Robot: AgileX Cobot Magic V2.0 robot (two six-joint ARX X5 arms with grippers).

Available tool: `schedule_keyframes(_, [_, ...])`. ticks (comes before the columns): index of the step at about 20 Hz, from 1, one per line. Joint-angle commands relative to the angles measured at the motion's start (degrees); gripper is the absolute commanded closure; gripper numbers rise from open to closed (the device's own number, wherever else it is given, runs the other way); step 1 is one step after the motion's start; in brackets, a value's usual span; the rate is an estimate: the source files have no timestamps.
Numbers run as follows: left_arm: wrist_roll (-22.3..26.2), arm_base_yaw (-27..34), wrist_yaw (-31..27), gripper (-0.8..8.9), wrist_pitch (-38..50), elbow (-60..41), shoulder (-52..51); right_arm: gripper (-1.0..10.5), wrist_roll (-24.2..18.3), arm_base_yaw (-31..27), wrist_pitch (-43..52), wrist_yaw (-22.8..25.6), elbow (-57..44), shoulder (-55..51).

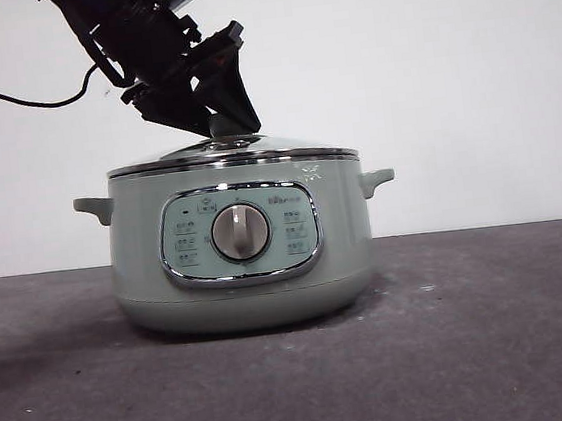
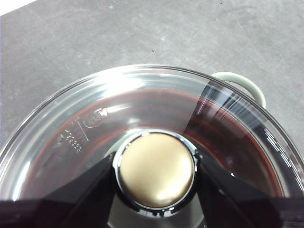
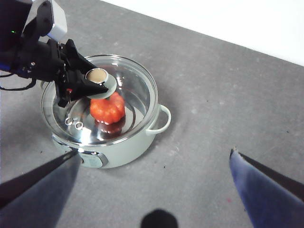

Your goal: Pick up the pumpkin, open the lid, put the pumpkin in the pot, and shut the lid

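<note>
- Already the pumpkin (image 3: pixel 107 108) lies inside the pot (image 1: pixel 245 275), under the lid (image 3: pixel 128 90).
- Left pincer (image 2: pixel 156 172) clamps the lid's knob (image 2: pixel 156 170), likely seating it.
- Right pincer (image 3: pixel 156 166) waits spread wide, empty, above the surface (image 3: pixel 213 118).

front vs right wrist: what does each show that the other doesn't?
Front only: the full face of the pot's control panel with its silver dial, and the wall socket.

Right wrist only: the pumpkin inside the pot, seen through the glass lid, and the right gripper, open, up and away from the pot.

Both: the sage-green pot on the grey table with the lid seated, and the left gripper at the lid's knob.
</note>
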Motion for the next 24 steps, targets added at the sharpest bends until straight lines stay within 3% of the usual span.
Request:
schedule_keyframes(1, [-0.1,-0.2,0.0,2.29,-2.5,0.1,-0.5,3.2,0.3,0.1,-1.0,-0.1,0.0,0.0])
schedule_keyframes(4, [-0.1,-0.2,0.0,2.29,-4.2,0.1,-1.5,3.2,0.3,0.1,-2.4,-1.6,0.0,0.2])
schedule_keyframes(8, [-0.1,-0.2,0.1,2.29,-8.0,0.1,-5.5,3.2,0.3,0.1,-3.5,-9.0,0.0,0.3])
schedule_keyframes(14, [-0.3,-0.6,2.1,2.30,-23.3,0.1,-19.0,3.2,0.0,0.2,-9.0,-12.4,0.0,1.4])
schedule_keyframes(15, [-0.6,-0.6,2.4,2.39,-26.4,0.1,-22.0,3.2,-0.6,0.1,-10.4,-14.4,0.0,1.9])
schedule_keyframes(17, [-1.3,-0.6,4.9,3.44,-30.6,0.1,-26.6,3.3,-1.2,0.1,-11.5,-16.2,0.0,2.4])
schedule_keyframes(20, [-1.5,-0.6,9.0,6.29,-35.5,0.1,-32.6,5.3,-2.3,0.2,-11.6,-20.6,0.0,2.8])
schedule_keyframes(22, [-1.5,-0.6,10.2,8.13,-37.8,0.1,-35.6,8.0,-3.1,0.2,-11.5,-25.3,0.0,3.2])
schedule_keyframes(23, [-1.5,-0.6,11.1,8.22,-38.9,0.1,-36.8,9.6,-4.3,0.2,-11.5,-27.0,0.0,3.3])
schedule_keyframes(24, [-1.5,-0.6,12.1,8.22,-39.7,0.1,-37.6,9.5,-4.9,0.2,-11.5,-27.4,0.0,3.3])
